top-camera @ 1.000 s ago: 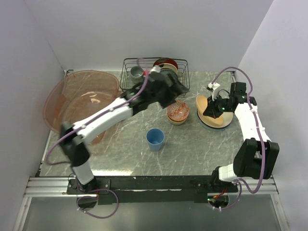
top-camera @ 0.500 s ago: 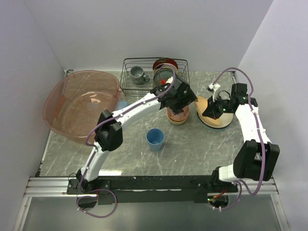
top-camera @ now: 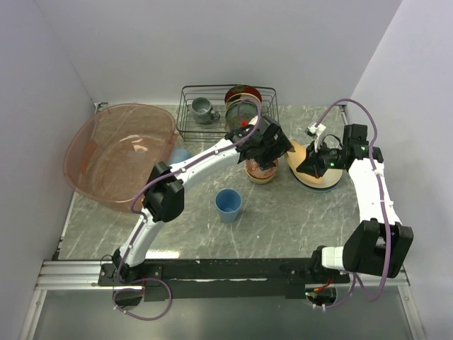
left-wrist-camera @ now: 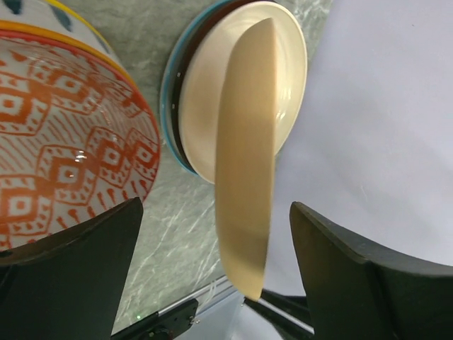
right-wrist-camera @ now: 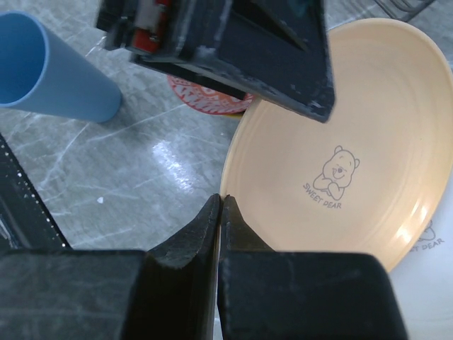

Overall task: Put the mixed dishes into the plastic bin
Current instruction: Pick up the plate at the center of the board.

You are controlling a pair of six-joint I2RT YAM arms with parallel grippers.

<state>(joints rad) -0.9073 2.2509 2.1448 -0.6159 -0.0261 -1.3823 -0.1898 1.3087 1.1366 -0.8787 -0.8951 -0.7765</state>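
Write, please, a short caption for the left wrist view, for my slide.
Open left gripper framing the tilted orange-yellow plate, with the red-patterned bowl beside it.

This is a robot lab's test cell, not a real kitchen. The table (top-camera: 283, 219) has a grey marble-look top, and plain white walls (top-camera: 212, 42) close it in at its back and both sides. A bare aluminium rail (top-camera: 71, 273) runs along the table's near edge. Two white arms (top-camera: 191, 163) are bolted there, with purple cables (top-camera: 343, 100) looping off them. The kitchenware on the table is laid out like props: a wire rack (top-camera: 226, 106) at the back, a pink bin (top-camera: 120, 152) at the left, a blue cup (top-camera: 228, 204) mid-table and a plate (right-wrist-camera: 368, 106) at the right.
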